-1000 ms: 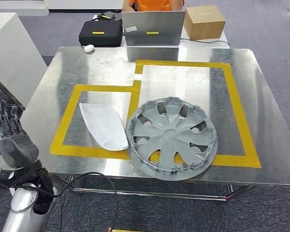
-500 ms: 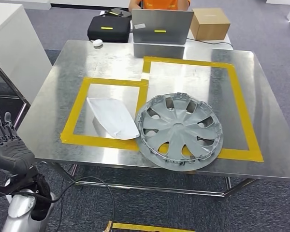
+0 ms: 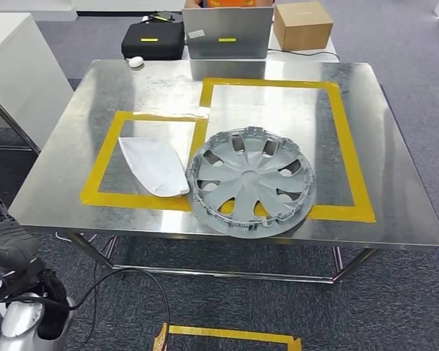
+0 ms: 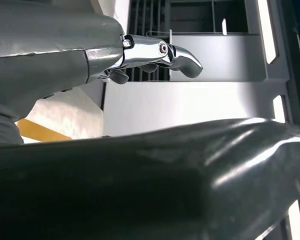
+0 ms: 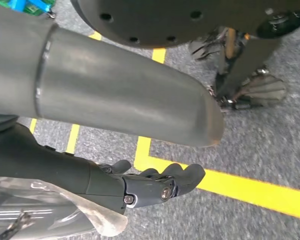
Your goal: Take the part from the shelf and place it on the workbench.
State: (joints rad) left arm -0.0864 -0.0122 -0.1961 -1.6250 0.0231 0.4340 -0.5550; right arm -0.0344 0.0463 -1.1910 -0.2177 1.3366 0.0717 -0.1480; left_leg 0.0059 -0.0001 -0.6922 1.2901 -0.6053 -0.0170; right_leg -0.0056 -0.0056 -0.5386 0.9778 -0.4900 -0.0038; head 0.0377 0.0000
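Risk noted: grey wheel cover (image 3: 250,181) found flat on the counter (image 3: 383,168), straddling the near line of yellow tape (image 3: 350,146) and close to the front edge. Judged liable to be knocked off by any careless upward sweep of an arm from below, or by a bump of the body against the counter. Also touching, or very nearly touching, the white curved part (image 3: 154,167) inside the smaller taped frame, so a shove to one would likely have shifted the other.

Second risk: uncertain which piece counted as the task's part. Both logged as already on the counter. If another fetch from the shelf was due, judged tight for space in the taped frames.

Left robot hand (image 3: 4,238) — recorded low at the near left corner, below counter level, well apart from both pieces. Seen released in the left wrist view, fingers (image 4: 178,52) stretched out and holding nothing.

Right robot hand (image 5: 141,185) — hung down over grey carpet and yellow floor tape, fingers loosely curved, grasping nothing that could be made out. Position relative to the parts not judged.

Also listed at the far edge: laptop (image 3: 228,33), black case (image 3: 153,40), cardboard box (image 3: 303,24).
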